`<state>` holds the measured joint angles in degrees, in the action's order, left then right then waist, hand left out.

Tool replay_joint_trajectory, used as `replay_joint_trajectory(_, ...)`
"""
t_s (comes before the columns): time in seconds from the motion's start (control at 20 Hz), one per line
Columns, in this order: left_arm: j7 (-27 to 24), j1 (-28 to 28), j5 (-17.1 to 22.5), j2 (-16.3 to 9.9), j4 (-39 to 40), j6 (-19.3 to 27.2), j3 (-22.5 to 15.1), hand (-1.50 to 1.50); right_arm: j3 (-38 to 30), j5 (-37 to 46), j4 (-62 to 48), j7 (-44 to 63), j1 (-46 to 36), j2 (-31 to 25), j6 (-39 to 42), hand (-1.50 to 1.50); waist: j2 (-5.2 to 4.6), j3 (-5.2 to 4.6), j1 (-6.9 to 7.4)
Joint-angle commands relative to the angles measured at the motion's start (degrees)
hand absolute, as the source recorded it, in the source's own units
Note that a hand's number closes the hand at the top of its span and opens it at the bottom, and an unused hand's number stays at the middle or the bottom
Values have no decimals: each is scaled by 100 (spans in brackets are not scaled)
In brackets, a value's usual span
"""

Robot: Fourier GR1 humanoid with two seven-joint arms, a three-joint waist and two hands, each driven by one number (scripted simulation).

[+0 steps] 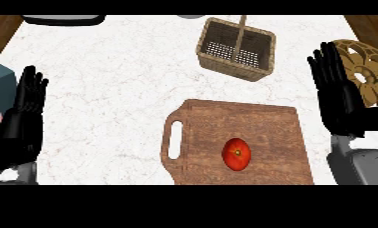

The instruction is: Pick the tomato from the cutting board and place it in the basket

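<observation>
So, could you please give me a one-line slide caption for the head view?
Tomato on cutting board, basket beyond, left hand and right hand open at the sides.

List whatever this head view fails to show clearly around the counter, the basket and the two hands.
- Dark object at the counter's top left: cut off by the upper edge, identity unclear.
- Tan round object at right: partly behind the right hand and cut by the edge.
- Basket floor: its handle crosses part of it.
- Bluish object beside the left hand: cut by the left edge.
- Tomato underside: hidden against the cutting board.
</observation>
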<state>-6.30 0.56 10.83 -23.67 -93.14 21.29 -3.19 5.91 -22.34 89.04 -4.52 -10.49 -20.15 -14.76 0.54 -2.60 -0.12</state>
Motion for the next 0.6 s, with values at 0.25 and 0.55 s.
replay_joint_trajectory(0.25, 927, -630, 50, -206, 451, -374, -183, 0, 586, 643, -503, 78, -972, -1356, 1818, 150, -119, 264, 94)
replay_joint_trajectory(0.55, 1286, -891, 143, -20, 737, -438, -215, 0, 1927, 2293, 288, -831, -415, 547, -76, -150, -44, 256, -28)
